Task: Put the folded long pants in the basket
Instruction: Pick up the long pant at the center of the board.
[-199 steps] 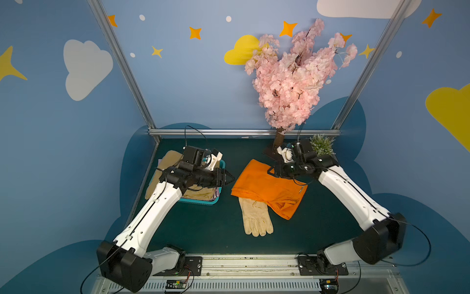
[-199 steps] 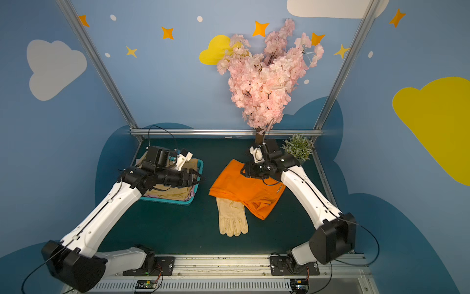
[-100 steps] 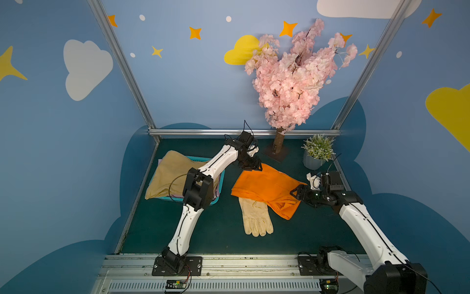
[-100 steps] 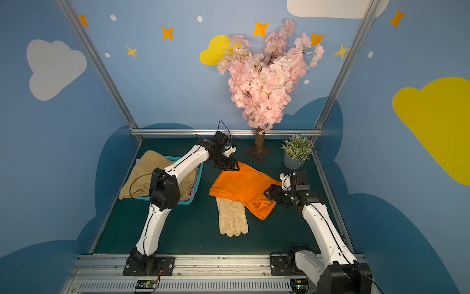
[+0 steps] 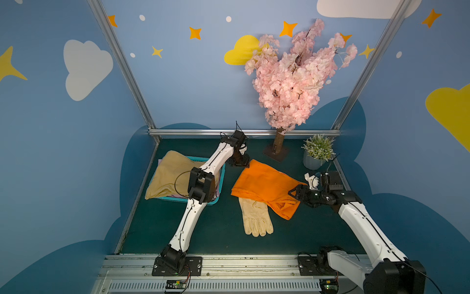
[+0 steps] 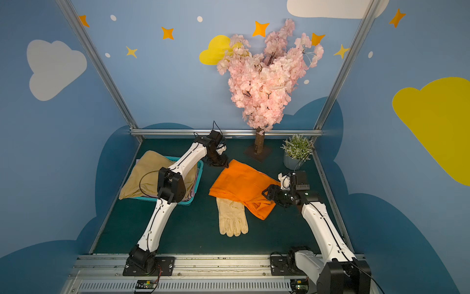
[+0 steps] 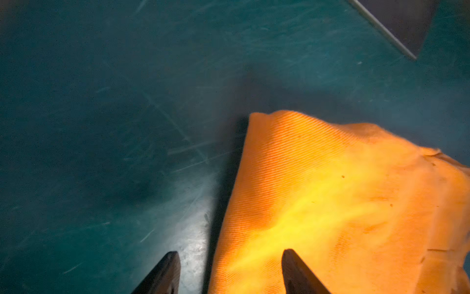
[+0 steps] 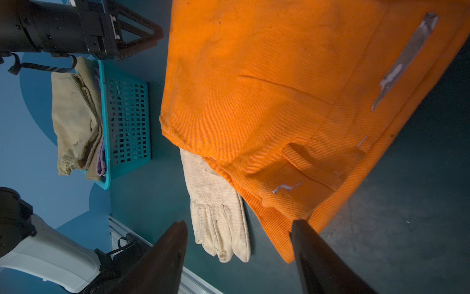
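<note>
You are looking at the orange pants (image 5: 267, 185) lying mid-frame, right of the basket (image 5: 221, 175). The left gripper (image 5: 241, 164) and right gripper (image 5: 295, 194) are hovering unclenched, gripping nothing, at opposite corners. The cloth is likely soft, light and floppy, so pinch both folded corners.

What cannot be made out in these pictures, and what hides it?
Contents of the basket, both top views: tan pants and left arm cover them.
Cuff of the gloves, top views: under orange pants.
Body of the left gripper, left wrist view: cut off by picture edge.
</note>
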